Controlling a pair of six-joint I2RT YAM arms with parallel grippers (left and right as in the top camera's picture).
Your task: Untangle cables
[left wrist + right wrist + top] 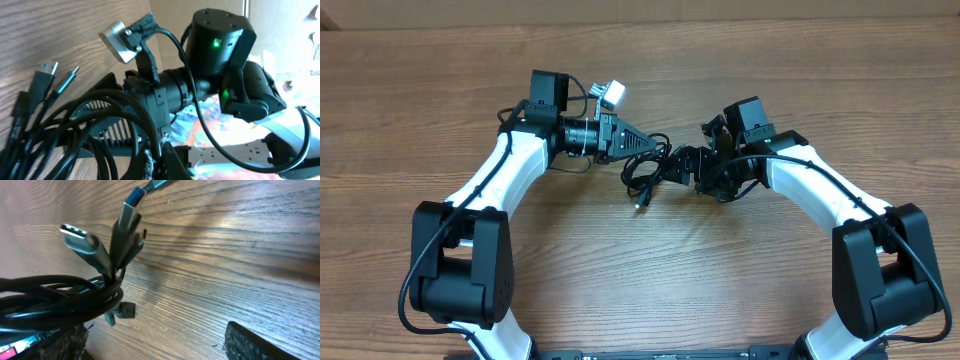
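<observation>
Black cables (645, 172) bunched above mid-surface

The tangle hangs above the middle of the wooden surface (650, 290), one plug trailing toward 6 o'clock. The left hand (653, 150), at its 11 o'clock, is clamped tight on the cables. The right hand (690, 167), at 3 o'clock, gapes wide, with cords against one pad.

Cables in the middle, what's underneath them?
Under the cables you can see the brown wooden table. One silver plug sticks out over the wood. The spot right below the bunch is covered by the cables themselves, so anything there is hidden.
</observation>
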